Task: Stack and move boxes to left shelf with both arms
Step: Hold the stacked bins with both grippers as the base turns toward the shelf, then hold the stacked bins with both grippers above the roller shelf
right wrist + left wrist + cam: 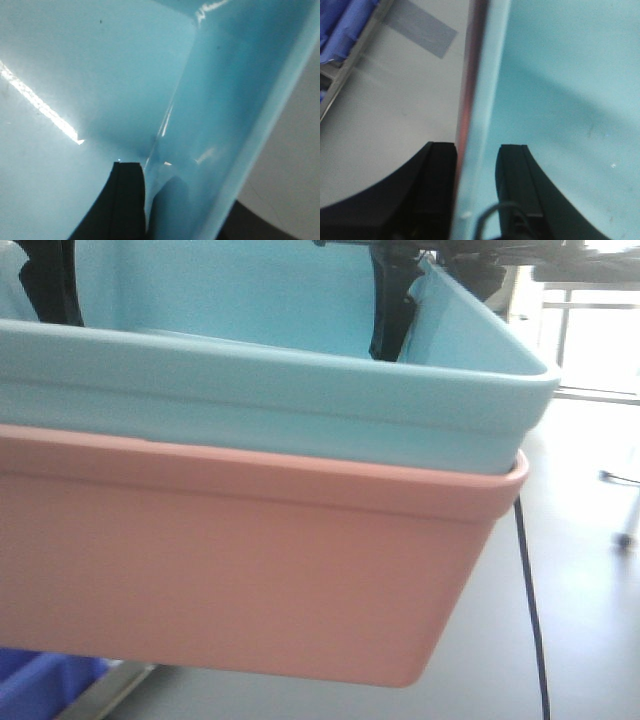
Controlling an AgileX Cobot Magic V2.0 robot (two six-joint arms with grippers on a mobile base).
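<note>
The light sky-blue bin (300, 390) sits nested inside the salmon-pink bin (240, 570), and both hang in the air very close to the front camera. My left gripper (50, 280) and right gripper (390, 300) reach in over opposite walls. In the left wrist view my left gripper (475, 167) is shut on the two stacked walls, with the pink rim (465, 115) and the blue bin (560, 75) between its fingers. In the right wrist view my right gripper (190, 205) clamps the blue bin's wall (220, 115) near a corner. The shelf's rollers are not in view.
A dark-blue crate (40, 685) and a steel bar (115, 688) lie below left; both also show in the left wrist view, crate (345, 25) and bar (350, 67). A grey tape patch (422, 32) marks the floor. A black cable (532, 610) and table legs (590, 340) are at the right.
</note>
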